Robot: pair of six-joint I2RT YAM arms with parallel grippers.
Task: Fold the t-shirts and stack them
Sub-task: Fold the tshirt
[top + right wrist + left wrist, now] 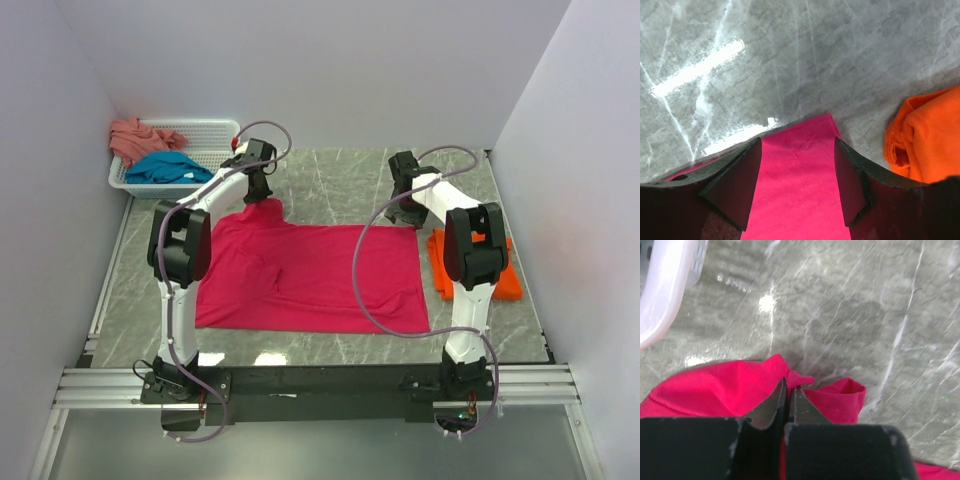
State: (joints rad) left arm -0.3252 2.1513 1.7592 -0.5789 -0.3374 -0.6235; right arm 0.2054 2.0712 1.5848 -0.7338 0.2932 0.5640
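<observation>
while my left claw (789, 388) pinches the magenta-red t-shirt (300, 290) by its far left corner, right claw (797, 145) spread astride its far right corner, orange t-shirt (510, 280) folded at right, teal t-shirt (165, 168) and salmon-pink t-shirt (135, 138) in the far-left mesh basket (215, 128)

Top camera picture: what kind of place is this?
Probably a robot lab's test booth, not a home: plain white walls box in a grey marble-look table, and two robot arms are bolted to a metal rail at its edge.
</observation>
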